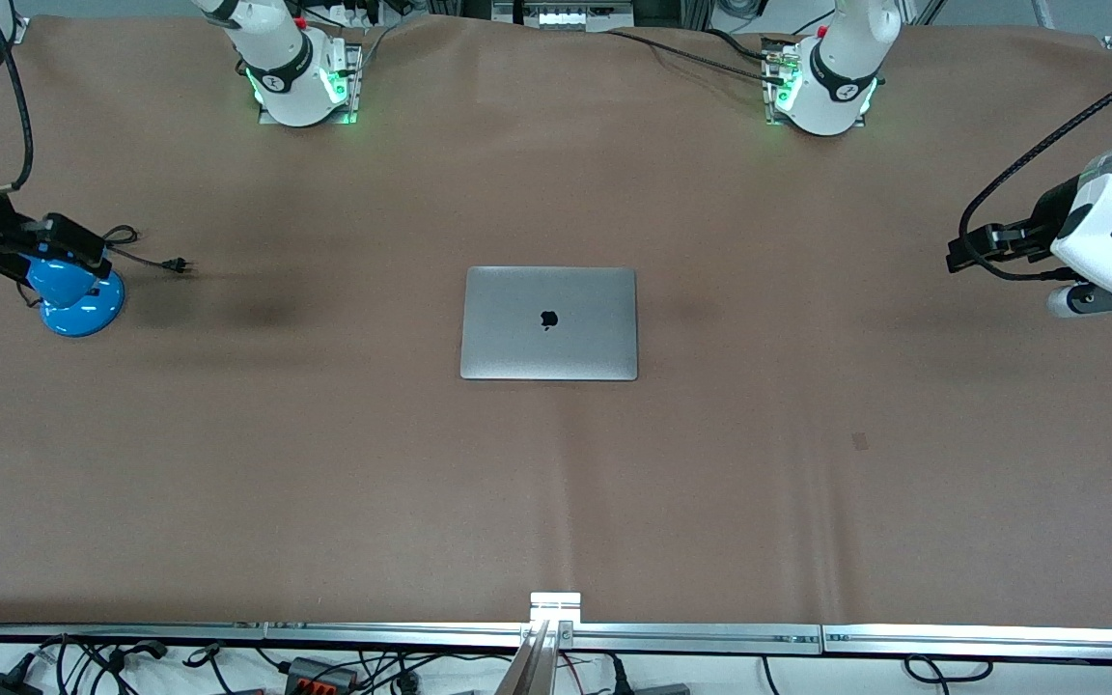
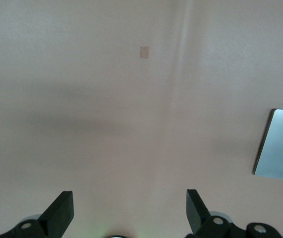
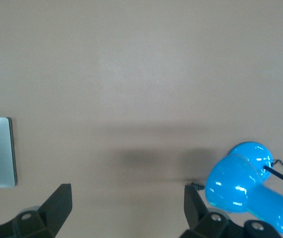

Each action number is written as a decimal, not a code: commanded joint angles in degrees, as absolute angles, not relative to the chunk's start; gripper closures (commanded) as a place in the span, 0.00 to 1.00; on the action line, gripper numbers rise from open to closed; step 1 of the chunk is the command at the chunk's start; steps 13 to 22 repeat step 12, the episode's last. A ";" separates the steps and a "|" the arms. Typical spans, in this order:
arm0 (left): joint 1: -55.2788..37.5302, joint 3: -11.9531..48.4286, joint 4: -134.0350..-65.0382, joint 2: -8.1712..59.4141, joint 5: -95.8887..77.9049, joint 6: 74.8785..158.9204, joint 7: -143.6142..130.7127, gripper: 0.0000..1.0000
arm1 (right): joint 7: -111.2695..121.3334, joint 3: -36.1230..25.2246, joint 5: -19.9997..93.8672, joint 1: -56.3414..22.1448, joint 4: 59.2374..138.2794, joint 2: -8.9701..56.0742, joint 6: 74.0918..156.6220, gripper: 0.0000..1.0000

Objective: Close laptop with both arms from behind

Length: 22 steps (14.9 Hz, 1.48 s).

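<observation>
Flat matte-silver rectangular laptop (image 1: 548, 323) shut, black logo; brown table (image 1: 807, 502).

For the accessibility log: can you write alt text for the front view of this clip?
A closed silver-grey laptop lies lid-up mid-table on a brown mat. The left end effector hangs open over the table's left-arm end; the right end effector hangs open above a blue desk lamp at the right-arm end.

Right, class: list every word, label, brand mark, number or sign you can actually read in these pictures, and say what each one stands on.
No readable words or numbers anywhere.
Apple logo, a black mark with no lettering: middle of the closed laptop lid.
Small dark marks on the black bands at both arm bases: too small to read.
Small square patch on the table covering: blank as far as can be seen.
</observation>
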State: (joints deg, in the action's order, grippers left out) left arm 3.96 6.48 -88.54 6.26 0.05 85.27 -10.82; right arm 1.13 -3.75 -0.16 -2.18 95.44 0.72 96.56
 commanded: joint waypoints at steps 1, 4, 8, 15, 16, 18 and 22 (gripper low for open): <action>3.96 5.98 -89.82 4.75 -0.62 85.08 -9.23 0.00 | 2.46 -2.55 -1.05 -0.88 97.21 -1.49 95.10 0.00; 3.96 5.89 -89.82 4.75 -0.62 85.17 -9.23 0.00 | 2.55 -2.46 -1.14 -1.05 97.21 -2.11 94.92 0.00; 3.96 5.80 -89.82 4.83 -0.70 85.08 -9.14 0.00 | 2.64 -2.46 -1.23 -1.05 97.21 -2.11 95.01 0.00; 4.04 5.80 -89.82 5.01 -0.70 85.08 -8.96 0.00 | 2.55 -2.46 -1.23 -1.05 97.21 -2.11 95.10 0.00; 4.04 5.80 -89.82 5.01 -0.70 85.08 -8.96 0.00 | 2.55 -2.46 -1.23 -1.05 97.21 -2.11 95.10 0.00; 4.04 5.80 -89.82 5.01 -0.70 85.08 -8.96 0.00 | 2.55 -2.46 -1.23 -1.05 97.21 -2.11 95.10 0.00; 4.04 5.80 -89.82 5.01 -0.70 85.08 -8.96 0.00 | 2.55 -2.46 -1.23 -1.05 97.21 -2.11 95.10 0.00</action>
